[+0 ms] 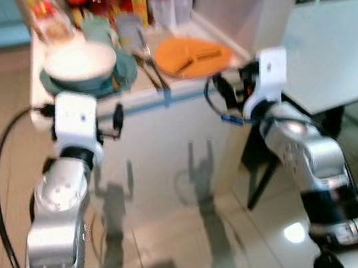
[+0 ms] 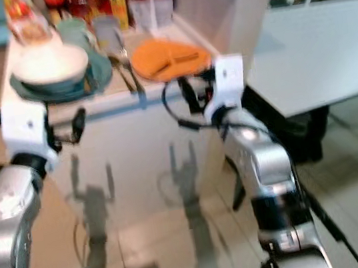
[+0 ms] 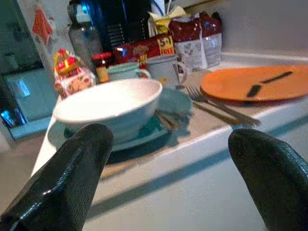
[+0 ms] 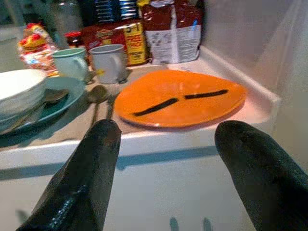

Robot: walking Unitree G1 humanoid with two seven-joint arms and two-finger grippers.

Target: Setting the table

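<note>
On a white counter (image 1: 180,93) a white bowl (image 1: 80,61) rests on a teal plate (image 1: 126,71). To its right lie a fork (image 3: 216,103) and a spoon (image 4: 96,94), then an orange plate (image 1: 192,56) with two dark marks on it. A teal mug (image 4: 72,62) and a grey mug (image 4: 109,60) stand behind. My left gripper (image 3: 173,137) is open just before the counter edge, facing the bowl. In front of the orange plate my right gripper (image 4: 169,129) is open too. Neither holds anything.
Food packets and jars (image 4: 168,29) line the back of the counter against a white wall (image 4: 240,29). A white table (image 1: 335,50) stands to the right, with dark chair legs (image 1: 258,169) under it. Glossy floor tiles (image 1: 181,241) lie below my arms.
</note>
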